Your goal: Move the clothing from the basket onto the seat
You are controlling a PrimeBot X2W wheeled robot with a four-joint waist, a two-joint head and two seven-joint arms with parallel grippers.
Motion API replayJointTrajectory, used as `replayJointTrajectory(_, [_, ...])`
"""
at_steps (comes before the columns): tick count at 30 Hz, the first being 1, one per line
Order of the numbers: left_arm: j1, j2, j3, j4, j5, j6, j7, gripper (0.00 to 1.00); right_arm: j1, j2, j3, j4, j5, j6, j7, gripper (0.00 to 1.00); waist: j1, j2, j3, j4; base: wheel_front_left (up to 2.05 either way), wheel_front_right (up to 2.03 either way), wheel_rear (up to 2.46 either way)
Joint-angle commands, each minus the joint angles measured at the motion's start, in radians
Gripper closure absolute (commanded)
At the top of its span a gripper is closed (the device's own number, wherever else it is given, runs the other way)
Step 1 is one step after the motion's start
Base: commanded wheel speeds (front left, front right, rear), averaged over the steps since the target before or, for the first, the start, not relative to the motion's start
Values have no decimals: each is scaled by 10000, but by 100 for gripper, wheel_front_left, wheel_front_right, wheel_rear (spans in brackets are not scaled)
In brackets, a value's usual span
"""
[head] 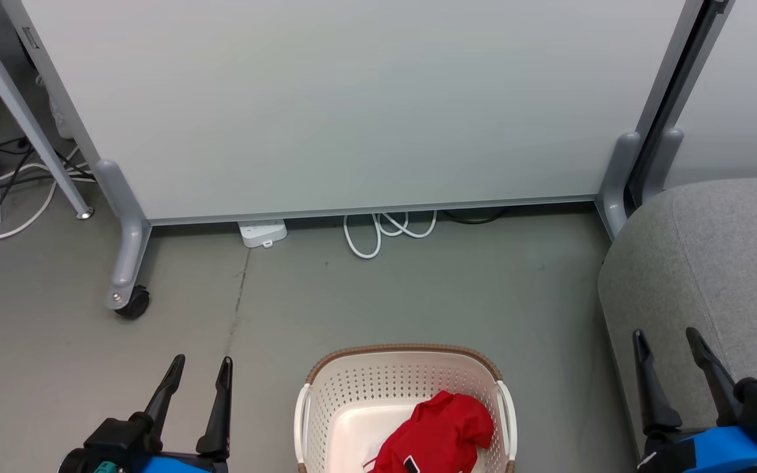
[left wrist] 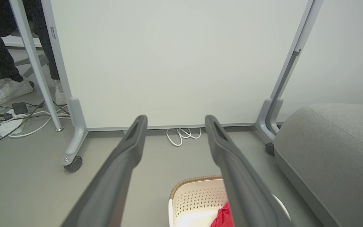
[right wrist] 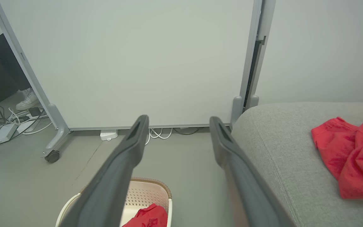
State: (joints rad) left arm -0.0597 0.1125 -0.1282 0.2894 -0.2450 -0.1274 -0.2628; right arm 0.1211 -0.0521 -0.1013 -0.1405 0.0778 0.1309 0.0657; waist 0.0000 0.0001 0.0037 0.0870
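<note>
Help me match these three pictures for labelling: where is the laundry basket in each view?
Head view: basket at bottom centre.
Left wrist view: basket at the bottom edge, right of centre.
Right wrist view: basket at the bottom edge, left of centre.
Shared landmark: the partition's black caster, up and left of the basket in all three.

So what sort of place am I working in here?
Most likely an office or lab corner staged for a laundry test, not a home: a wheeled partition panel on a castor, a power strip and loose cable on bare grey floor, beside the grey seat and basket.
</note>
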Motion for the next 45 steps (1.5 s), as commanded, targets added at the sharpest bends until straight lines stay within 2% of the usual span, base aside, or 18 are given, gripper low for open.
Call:
replayJointTrajectory(1, [-4, -9, 59, -31, 65, -30, -30, 0, -238, 26, 3, 24, 39, -3, -50, 0, 0, -1, 163, -72, 0, 0, 0])
replayJointTrajectory(6, [-392, -76, -171, 104, 112, -37, -30, 0, -634, 24, 16, -136, -7, -3, -75, 0, 0, -1, 984, -368, 0, 0, 0])
replayJointTrajectory(14, [-2041, -58, -1254, 997, 155, -42, -31, 0, -2022, -32, 134, -645, -332, -3, 13, 0, 0, -1, 3612, -1117, 0, 0, 0])
replayJointTrajectory(20, [-3923, 253, -2558, 2608, -154, -41, -31, 0, -3326, -89, 488, -719, -388, -3, -147, 0, 0, -1, 5558, -1801, 0, 0, 0])
replayJointTrajectory(27, [-5945, 360, -4191, 4769, -824, -31, 112, 0, -4208, -48, 756, -510, -252, -3, -504, 0, 0, -1, 7133, -2515, 0, 0, 0])
replayJointTrajectory(34, [-7359, 181, -5185, 6409, -1651, -32, 417, 0, -4379, 12, 1094, -309, -90, -3, -901, 0, 0, -1, 8151, -3112, 0, 0, 0])
replayJointTrajectory(45, [-8490, 91, -6673, 7302, -2628, -31, 436, 0, -4593, 31, 1488, 265, 537, -3, -1591, 0, 0, -1, 8864, -3736, 0, 0, 0])
